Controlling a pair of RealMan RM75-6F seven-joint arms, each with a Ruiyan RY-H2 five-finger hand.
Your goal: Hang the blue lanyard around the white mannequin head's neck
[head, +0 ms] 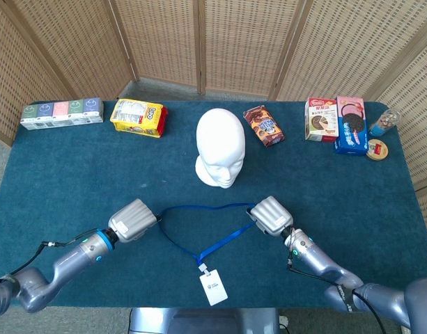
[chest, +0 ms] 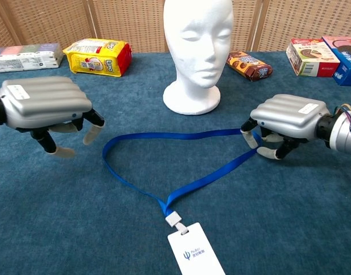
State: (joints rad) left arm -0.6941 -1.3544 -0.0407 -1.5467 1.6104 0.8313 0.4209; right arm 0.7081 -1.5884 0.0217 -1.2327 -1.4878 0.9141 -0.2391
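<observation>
Risk: the right hand (chest: pixel 284 123) pinches the blue lanyard (chest: pixel 164 166) thinly at 3 o'clock. The left hand (chest: pixel 46 109) at 9 is released, so a lift could slip or snag the white mannequin head (chest: pixel 197 40).

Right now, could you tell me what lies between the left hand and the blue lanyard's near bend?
Only bare blue cloth separates the left hand from the lanyard; the chest view shows it.

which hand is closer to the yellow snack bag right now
Left. The left hand hovers well in front of the yellow snack bag; the right hand is across the table, at the lanyard's right end.
</observation>
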